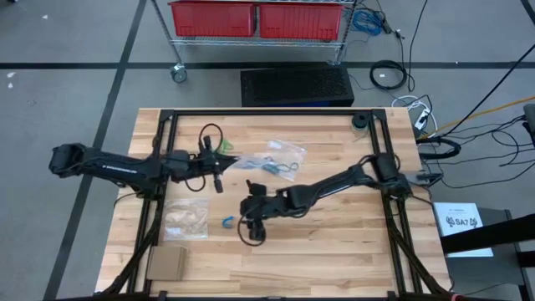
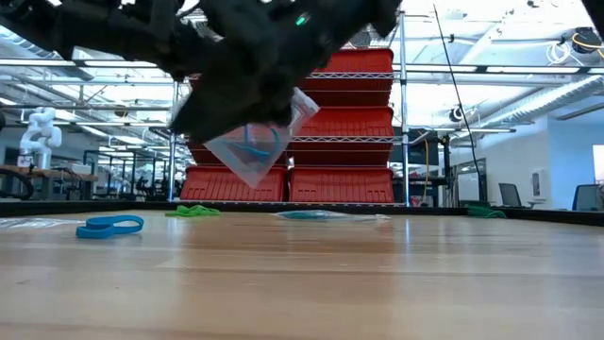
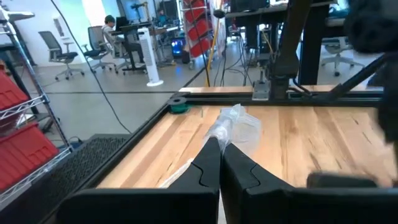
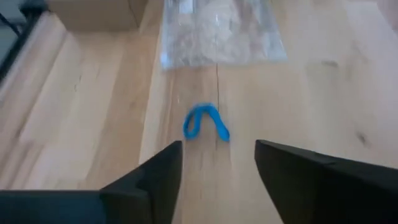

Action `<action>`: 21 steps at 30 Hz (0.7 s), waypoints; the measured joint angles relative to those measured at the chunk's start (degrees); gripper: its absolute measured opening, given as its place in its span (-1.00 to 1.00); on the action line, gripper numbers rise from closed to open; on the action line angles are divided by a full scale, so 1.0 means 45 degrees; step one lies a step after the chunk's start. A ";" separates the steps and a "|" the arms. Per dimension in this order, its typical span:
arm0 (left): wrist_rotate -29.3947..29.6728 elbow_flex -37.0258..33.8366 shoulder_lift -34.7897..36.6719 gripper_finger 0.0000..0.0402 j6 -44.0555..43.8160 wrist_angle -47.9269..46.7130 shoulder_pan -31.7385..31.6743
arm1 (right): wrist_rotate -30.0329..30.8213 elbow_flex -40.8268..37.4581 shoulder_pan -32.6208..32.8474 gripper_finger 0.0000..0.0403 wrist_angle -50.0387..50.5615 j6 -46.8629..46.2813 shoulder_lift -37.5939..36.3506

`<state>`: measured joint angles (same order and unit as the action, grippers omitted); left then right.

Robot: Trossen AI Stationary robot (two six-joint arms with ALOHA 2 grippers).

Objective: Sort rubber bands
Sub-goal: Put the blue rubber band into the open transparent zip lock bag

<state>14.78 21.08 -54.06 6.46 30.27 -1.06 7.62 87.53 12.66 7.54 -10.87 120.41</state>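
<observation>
Overhead view: we see the right gripper (image 1: 248, 219), jaws apart, just beside the blue rubber band (image 1: 227, 221) on the table (image 1: 334, 242). Low view: a clear bag (image 2: 253, 142) hangs lifted above that band (image 2: 109, 225). Left wrist view: the left gripper (image 3: 220, 163) is clamped, apparently on the bag (image 3: 233, 127). Right wrist view: the band (image 4: 205, 122) lies ahead of the parted fingers (image 4: 163, 171).
</observation>
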 joint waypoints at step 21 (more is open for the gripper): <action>-0.0083 -0.0005 0.0782 -1.00 -0.0375 -0.1182 0.0015 | -0.1712 0.0000 -0.0950 -0.34 -0.3935 0.0276 0.2421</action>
<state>14.41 21.06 -50.54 4.78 24.95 -0.99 -0.09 87.53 8.39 -10.17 -9.63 131.31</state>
